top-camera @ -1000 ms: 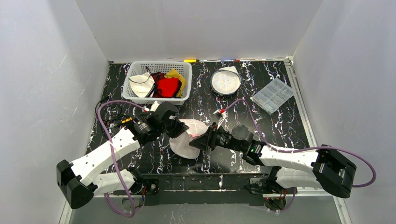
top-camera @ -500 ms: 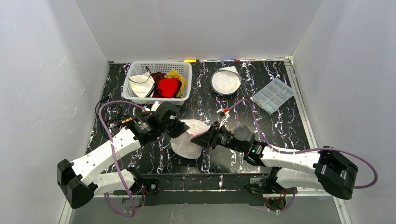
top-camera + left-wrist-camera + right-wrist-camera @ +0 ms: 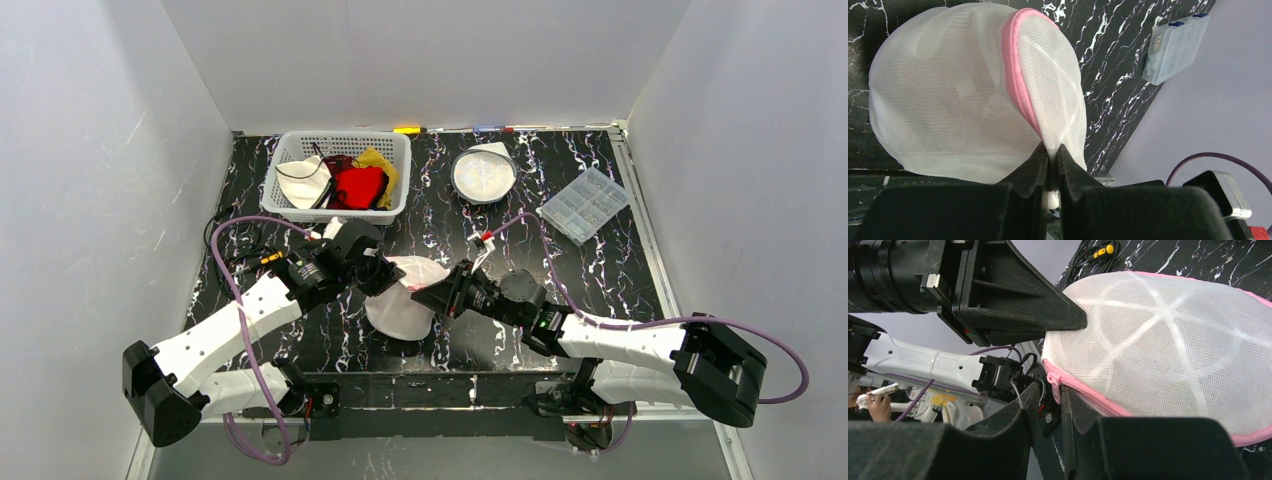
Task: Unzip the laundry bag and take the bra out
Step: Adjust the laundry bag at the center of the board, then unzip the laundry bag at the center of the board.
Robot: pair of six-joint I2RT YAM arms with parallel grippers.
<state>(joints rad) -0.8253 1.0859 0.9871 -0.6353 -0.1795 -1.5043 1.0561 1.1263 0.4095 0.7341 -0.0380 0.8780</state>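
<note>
Kept the left claw clamped shut on a fold of the laundry bag, pinching the white mesh just beside the pink zipper. No change in that grip or in the arm's pose from a second before.

Drew the right claw in around the pink zipper pull, at the end of the bag facing that claw. Jaws stood far narrower than a second earlier, with only a slim gap left and the pull tab sitting in it. Could not tell whether the tab was truly pinched or merely flanked. Also shifted this claw a little to the right of where it was a second ago, as seen from above.

Left the bag resting on the black marbled counter, between the two claws, with its lower edge practically where it was before. Zipper closed along every stretch in view. Made out only pale shapes through the mesh; could not pick out the bra.

Farther out, beyond the bag and to its left, a white basket holding white, red and yellow cloths. Beyond the bag to its right, a round mesh disc, and farther right again a clear box. None of these moved.
</note>
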